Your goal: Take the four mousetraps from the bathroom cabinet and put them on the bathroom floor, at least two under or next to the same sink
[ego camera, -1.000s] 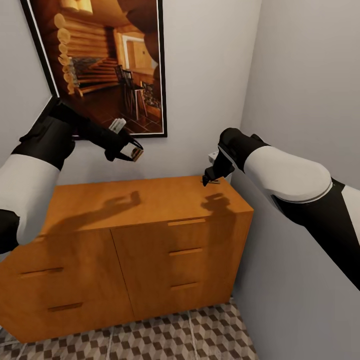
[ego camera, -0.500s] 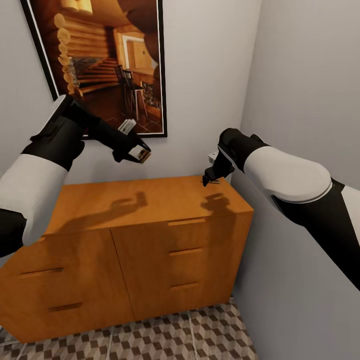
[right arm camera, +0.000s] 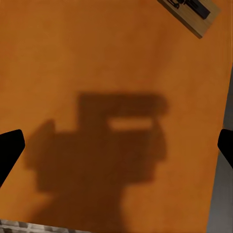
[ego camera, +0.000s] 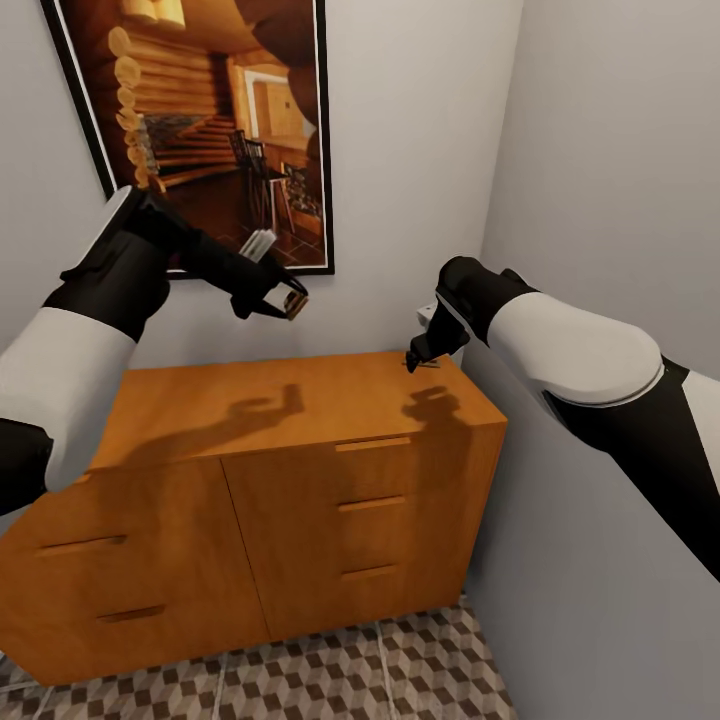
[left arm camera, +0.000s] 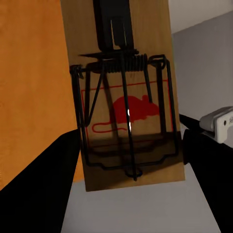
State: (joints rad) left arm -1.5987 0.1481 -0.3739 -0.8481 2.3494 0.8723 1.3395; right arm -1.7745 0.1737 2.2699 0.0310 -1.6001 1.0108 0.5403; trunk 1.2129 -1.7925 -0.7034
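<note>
Head view looks down on the orange-brown cabinet standing against a pale wall in a corner, with a strip of cube-patterned bathroom floor showing in front of its base. A framed picture of a log-cabin room hangs on the wall above it. The left gripper is raised above the cabinet top, in front of the lower edge of the picture, and its fingers are clamped on a mousetrap, whose tan edge shows at the fingertips. From the left wrist view the held mousetrap is seen face-on: a tan wooden board with a dark wire spring and bar and a red mouse printed on it, pinched across its long sides between two dark fingers, with the orange cabinet top behind it on one side and grey wall on the other. The right gripper hangs low over the back right corner of the cabinet top, close to the side wall; its shadow falls on the wood just beneath it. In the right wrist view the two dark fingertips sit far apart at the frame's edges with nothing between them, so that claw is spread wide. A second mousetrap lies flat on the cabinet top near its corner, partly cut off by the frame's edge.
</note>
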